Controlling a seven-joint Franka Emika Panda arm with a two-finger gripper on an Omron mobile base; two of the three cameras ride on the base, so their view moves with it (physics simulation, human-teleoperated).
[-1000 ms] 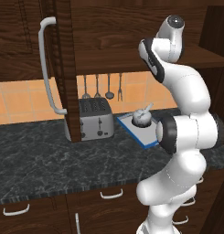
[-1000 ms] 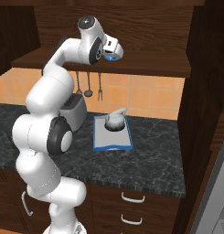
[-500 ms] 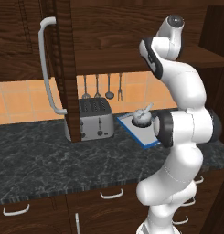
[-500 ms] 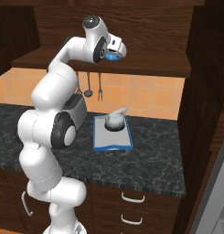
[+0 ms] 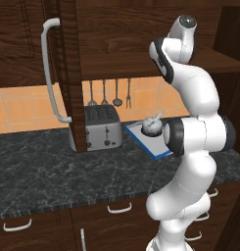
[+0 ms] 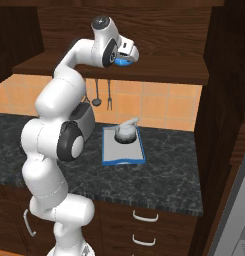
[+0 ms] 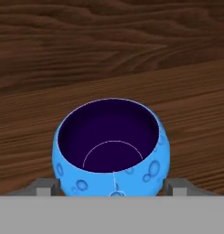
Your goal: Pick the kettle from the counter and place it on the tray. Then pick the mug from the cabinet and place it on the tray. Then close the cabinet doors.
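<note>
My view: kettle (image 5: 152, 126) upright on blue-rimmed tray (image 5: 141, 141); toaster (image 5: 102, 127) just left (utensils hanging behind); cabinet door (image 5: 67, 73) open; counter (image 5: 53, 171) dark.

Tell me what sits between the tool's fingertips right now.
The small bright blue mug with a dark inside, upright on the brown wooden cabinet shelf, in the hand view; contact can't be told.
</note>
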